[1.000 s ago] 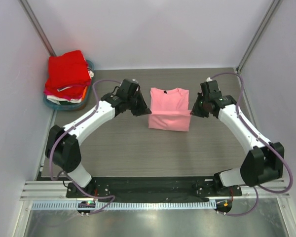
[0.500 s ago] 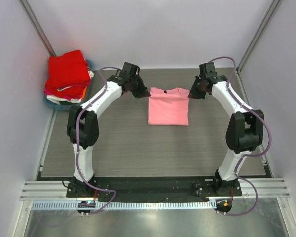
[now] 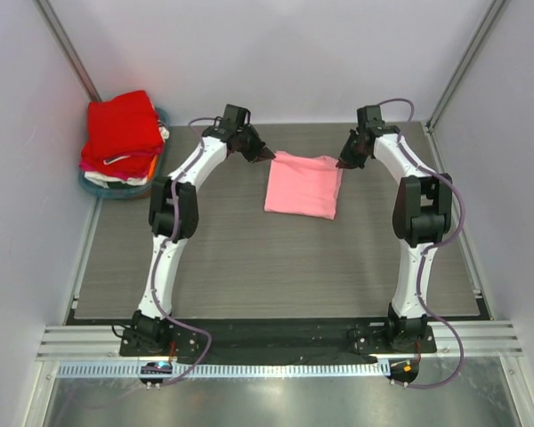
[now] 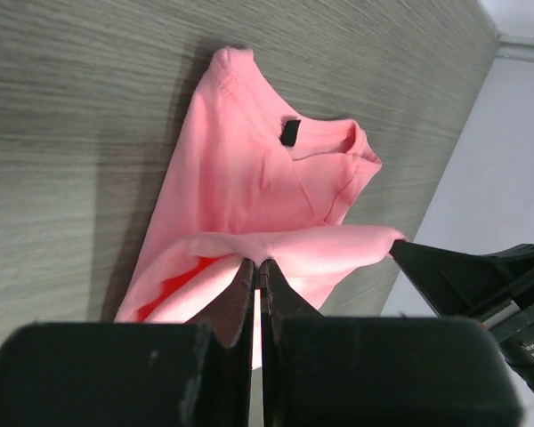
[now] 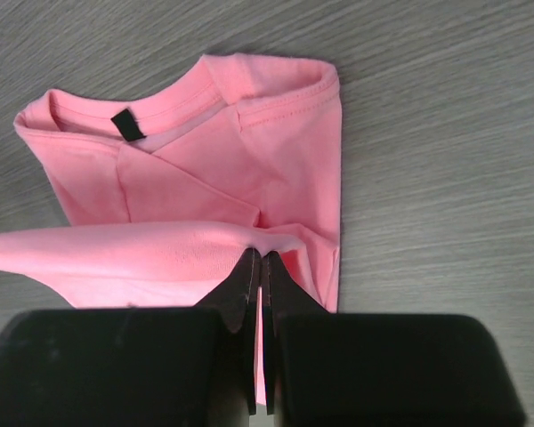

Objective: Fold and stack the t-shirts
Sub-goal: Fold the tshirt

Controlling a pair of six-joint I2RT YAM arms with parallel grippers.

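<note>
I judge this to be the middle of a fold. Both arms are stretched out to the upper middle of the overhead view, one on each side of the pink shirt (image 3: 304, 185), which lies on the bench with one layer doubled over toward its collar end. The left tool (image 3: 267, 157) is clenched on the raised fold at the shirt's left edge, and the right tool (image 3: 342, 164) is clenched on the same fold at the right edge. In each wrist view the jaws are pinched shut on a thin ridge of pink cloth, which hangs above the flat lower layer. Under it the collar and its small black label (image 4: 289, 132) are uncovered.

Next, I think, the fold should go down flat with the side edges matched. Both tools should let go together (one letting go first would skew it). Then the bundle goes to the pile.

The room is a plain white-walled booth with metal posts in the upper corners. The bench (image 3: 249, 267) is grey wood-grain and looks smooth. At the upper left, a pile of shirts (image 3: 120, 133), red on top, sits in a shallow teal tray (image 3: 93, 189).
</note>
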